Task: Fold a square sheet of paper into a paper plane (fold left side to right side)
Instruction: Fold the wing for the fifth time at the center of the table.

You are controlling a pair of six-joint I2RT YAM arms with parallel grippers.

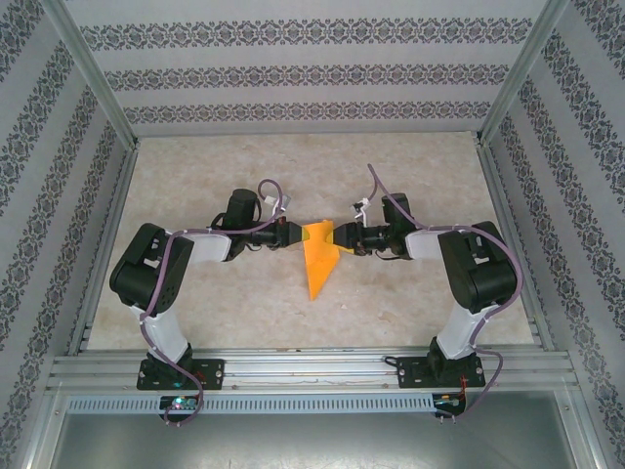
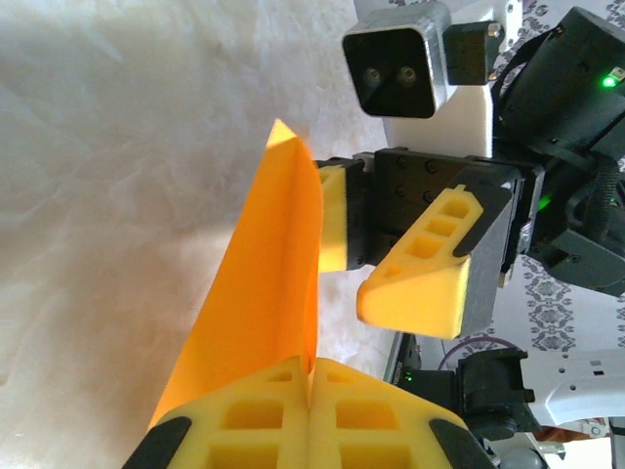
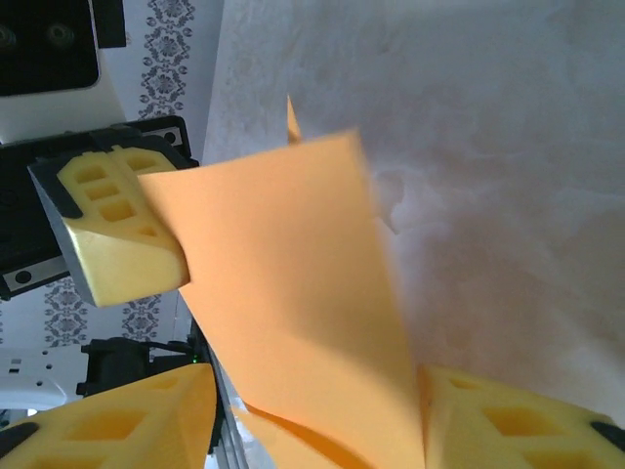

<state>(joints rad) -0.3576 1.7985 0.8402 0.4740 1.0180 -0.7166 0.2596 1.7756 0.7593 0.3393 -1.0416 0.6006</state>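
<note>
The left gripper [image 2: 311, 381] has its two yellow plastic fingers, moulded with square pockets, pressed together on the edge of the orange paper [image 2: 259, 303], pinching it. The right gripper [image 3: 317, 401] has its two matching fingers apart, one on each side of the sheet and not clamping it. The paper is one thin, smooth, folded piece. It tapers to a point aimed at the arm bases and sits between both grippers over the middle of the pale mottled table [image 1: 195, 283].
</note>
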